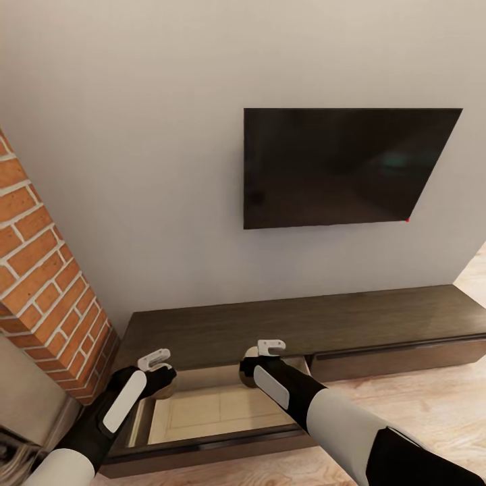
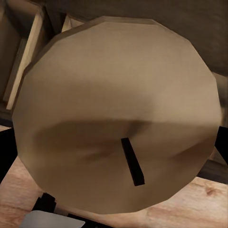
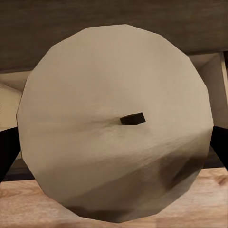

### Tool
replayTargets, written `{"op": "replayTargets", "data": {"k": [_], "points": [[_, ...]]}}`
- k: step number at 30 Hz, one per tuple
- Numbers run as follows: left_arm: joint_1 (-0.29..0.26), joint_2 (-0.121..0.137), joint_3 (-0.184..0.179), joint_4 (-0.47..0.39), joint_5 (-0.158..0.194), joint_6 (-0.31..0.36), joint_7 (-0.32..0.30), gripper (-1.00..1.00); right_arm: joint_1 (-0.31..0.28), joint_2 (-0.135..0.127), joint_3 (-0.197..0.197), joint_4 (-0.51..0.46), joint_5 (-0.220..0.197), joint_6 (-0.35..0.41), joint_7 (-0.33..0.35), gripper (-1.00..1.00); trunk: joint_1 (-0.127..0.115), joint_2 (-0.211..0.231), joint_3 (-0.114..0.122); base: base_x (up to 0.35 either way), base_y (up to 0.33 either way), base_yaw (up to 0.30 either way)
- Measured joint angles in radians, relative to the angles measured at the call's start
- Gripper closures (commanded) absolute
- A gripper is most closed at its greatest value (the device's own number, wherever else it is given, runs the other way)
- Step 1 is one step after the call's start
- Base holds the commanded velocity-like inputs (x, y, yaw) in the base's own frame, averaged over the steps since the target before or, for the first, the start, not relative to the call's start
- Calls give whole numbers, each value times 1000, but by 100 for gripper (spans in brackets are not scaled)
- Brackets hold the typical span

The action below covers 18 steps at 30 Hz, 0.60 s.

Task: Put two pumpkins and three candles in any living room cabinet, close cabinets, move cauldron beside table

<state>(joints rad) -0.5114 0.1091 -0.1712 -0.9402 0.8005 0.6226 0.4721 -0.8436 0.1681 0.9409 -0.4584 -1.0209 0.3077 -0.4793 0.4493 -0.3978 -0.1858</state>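
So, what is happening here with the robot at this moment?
The robot stands before the cabinet under the wall TV. One drawer is pulled out, and both arms reach over it. The left gripper holds one candle, the right gripper holds another candle. Both candles hang above the open drawer, not yet set down inside. The drawer to the right looks shut.

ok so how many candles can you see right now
2, one in each gripper. One candle sits at the left gripper, the other candle at the right gripper, both over the open drawer of the cabinet. A third may be hidden.
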Motion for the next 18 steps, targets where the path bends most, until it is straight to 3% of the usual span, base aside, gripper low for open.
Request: {"op": "replayTargets", "data": {"k": [3,18], "points": [[0,-1,-5,-1,1,0,0,100,0,0,0,-1,0,-1,3,100,0,0,0,0,0,0],[0,3,-7,-29,4,11,0,100,-1,-2,1,-21,-2,-34,36,100,58,-105,-47,0,0,0]]}}
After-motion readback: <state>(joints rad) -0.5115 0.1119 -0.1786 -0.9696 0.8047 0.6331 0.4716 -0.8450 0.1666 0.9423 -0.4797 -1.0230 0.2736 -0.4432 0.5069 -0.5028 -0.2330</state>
